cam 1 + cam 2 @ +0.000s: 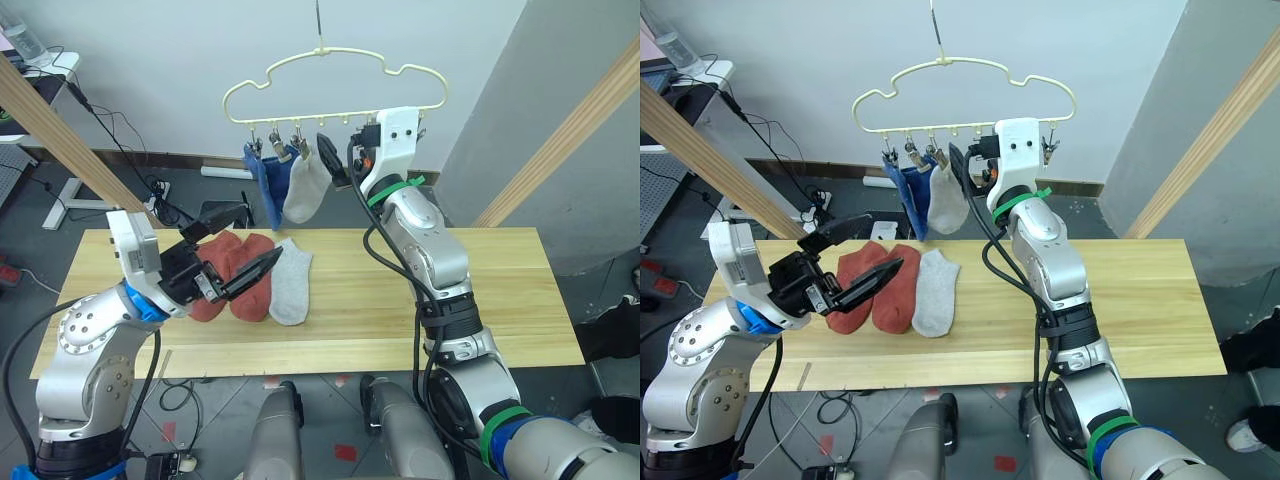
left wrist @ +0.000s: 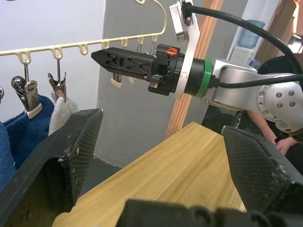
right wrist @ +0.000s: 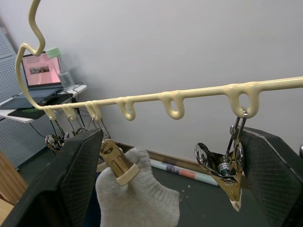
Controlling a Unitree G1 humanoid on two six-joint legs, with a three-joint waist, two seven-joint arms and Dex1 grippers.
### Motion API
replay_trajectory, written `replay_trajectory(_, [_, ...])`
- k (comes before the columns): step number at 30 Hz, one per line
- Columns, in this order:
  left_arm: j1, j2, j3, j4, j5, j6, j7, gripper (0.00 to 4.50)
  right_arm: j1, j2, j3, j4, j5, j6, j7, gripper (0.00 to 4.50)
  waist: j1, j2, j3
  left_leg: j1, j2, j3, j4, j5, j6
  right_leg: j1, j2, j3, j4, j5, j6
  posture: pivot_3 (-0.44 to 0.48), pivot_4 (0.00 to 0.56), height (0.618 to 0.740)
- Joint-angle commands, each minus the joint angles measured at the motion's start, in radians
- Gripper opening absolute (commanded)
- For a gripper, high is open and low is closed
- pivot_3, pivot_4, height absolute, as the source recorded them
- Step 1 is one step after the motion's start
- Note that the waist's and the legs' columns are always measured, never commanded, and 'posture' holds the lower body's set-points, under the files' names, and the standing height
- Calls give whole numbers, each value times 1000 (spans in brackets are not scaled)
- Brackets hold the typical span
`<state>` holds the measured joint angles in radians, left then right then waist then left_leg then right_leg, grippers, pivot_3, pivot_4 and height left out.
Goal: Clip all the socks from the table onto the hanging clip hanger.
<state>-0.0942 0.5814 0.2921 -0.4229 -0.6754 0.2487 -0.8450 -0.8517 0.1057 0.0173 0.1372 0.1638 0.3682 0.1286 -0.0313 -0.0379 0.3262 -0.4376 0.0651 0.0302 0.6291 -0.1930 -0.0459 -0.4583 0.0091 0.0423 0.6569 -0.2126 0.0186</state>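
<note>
The pale yellow clip hanger [image 1: 335, 85] hangs behind the table [image 1: 480, 300]. Blue socks [image 1: 265, 185] hang from its two leftmost clips, and a light grey sock [image 1: 305, 190] from the third. Two rust-red socks [image 1: 215, 275] [image 1: 253, 285] and a grey sock [image 1: 290, 285] lie side by side on the table's left half. My left gripper [image 1: 243, 243] hovers open well above the red socks, holding nothing. My right gripper [image 1: 335, 160] is raised to the clip row, open, beside the hanging grey sock [image 3: 142, 203], with an empty metal clip [image 3: 227, 168] between its fingers.
Slanted wooden frame poles stand at the left [image 1: 60, 130] and at the right [image 1: 570, 130]. Cables [image 1: 150, 190] and a desk [image 1: 40, 75] lie beyond the table's far left. The table's right half is bare wood.
</note>
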Motion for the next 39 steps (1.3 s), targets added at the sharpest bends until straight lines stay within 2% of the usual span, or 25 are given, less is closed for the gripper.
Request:
replay_trajectory(1, [-2, 5, 3, -32, 2, -20, 2, 4500, -25, 11, -14, -27, 32, -4, 8, 4475, 0, 0, 0, 0, 0, 0, 0, 0, 0, 0, 0, 0, 0, 0, 0, 18, 323, 740])
replay_trajectory(7, [-7, 5, 0, -29, 3, -21, 6, 4500, -25, 12, -14, -28, 46, 12, 9, 4475, 0, 0, 0, 0, 0, 0, 0, 0, 0, 0, 0, 0, 0, 0, 0, 20, 324, 740])
replay_trajectory(10, [-1, 7, -1, -36, 1, -15, 7, 4500, -24, 8, -16, -26, 42, 10, 4, 3864, 0, 0, 0, 0, 0, 0, 0, 0, 0, 0, 0, 0, 0, 0, 0, 22, 323, 740])
replay_trajectory(12, [7, 8, 3, -40, -1, -14, 6, 4500, -25, 7, -16, -26, 38, 10, -1, 3210, 0, 0, 0, 0, 0, 0, 0, 0, 0, 0, 0, 0, 0, 0, 0, 20, 323, 740])
replay_trajectory(34, [8, 5, 0, -28, 11, -30, -8, 4500, -34, 31, -45, -27, 86, 31, -8, 3210, 0, 0, 0, 0, 0, 0, -1, 0, 0, 0, 0, 0, 0, 0, 0, 23, 314, 740])
replay_trajectory(37, [11, 4, 0, -25, 14, -35, -9, 4500, -35, 31, -55, -26, 93, 34, -18, 2574, 0, 0, 0, 0, 0, 0, -1, 0, 0, 0, 0, 0, 0, 0, 0, 22, 313, 740])
replay_trajectory(39, [12, 4, -2, -24, 14, -36, -9, 4500, -36, 29, -55, -25, 96, 35, -20, 1862, 0, 0, 0, 0, 0, 0, -1, 0, 0, 0, 0, 0, -1, 0, 0, 22, 314, 740])
